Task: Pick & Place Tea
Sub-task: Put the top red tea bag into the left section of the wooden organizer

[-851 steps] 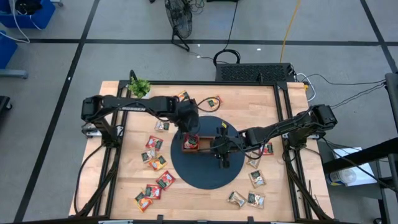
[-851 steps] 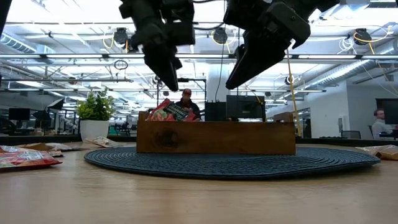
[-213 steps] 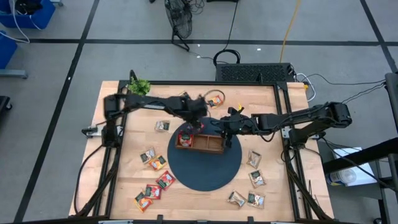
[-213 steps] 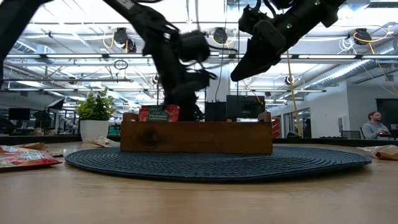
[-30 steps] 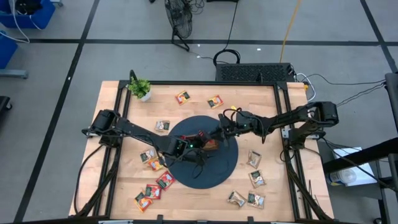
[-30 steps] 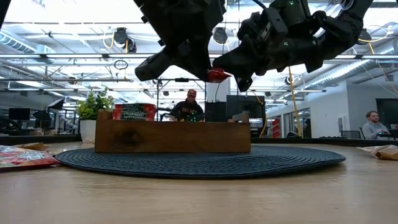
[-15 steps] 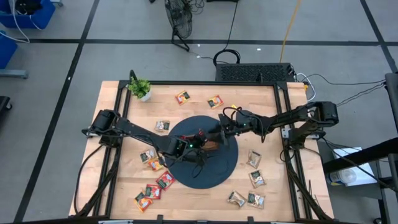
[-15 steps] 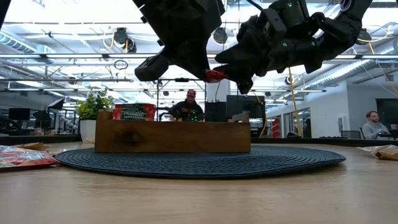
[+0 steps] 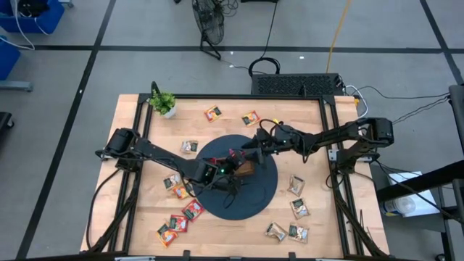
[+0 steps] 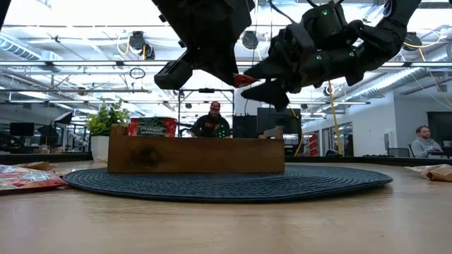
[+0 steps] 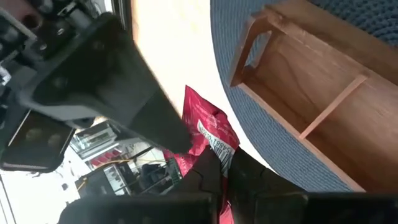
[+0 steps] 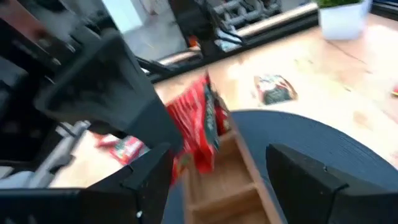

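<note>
Now red sachet [image 11: 208, 134] pinched in left claw [image 11: 225, 167]

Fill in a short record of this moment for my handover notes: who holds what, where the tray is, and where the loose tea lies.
left gripper: shut on the red sachet, above the tray
right gripper: open, beside that sachet, not gripping it
tray: wooden, on the round dark mat
in tray: one red sachet standing at one end
loose tea: sachets scattered on the table on both sides of the mat
plant: at a far corner of the table
</note>
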You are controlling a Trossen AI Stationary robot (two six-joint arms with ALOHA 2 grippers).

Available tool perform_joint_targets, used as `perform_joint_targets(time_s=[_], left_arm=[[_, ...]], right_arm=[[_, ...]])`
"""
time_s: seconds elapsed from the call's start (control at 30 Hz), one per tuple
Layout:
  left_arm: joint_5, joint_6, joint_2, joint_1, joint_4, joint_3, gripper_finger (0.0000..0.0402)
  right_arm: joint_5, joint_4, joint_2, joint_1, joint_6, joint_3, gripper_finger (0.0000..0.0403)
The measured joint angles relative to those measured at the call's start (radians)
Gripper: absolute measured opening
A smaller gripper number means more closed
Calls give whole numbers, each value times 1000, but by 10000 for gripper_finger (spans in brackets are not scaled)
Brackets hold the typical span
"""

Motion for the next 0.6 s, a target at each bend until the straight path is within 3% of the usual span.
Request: perform_joint_targets(time_s=[0.4,0.5,0.6], left_arm=[[5,-1,0,5,6,0,9],[7,-1,0,5,10,0,13],[7,-1,0,5,14,0,15]], right_arm=[[-38,38,0,8,25,0,163],[-37,45,0,8,7,0,122],[-38,51,0,10,-53,0,50]])
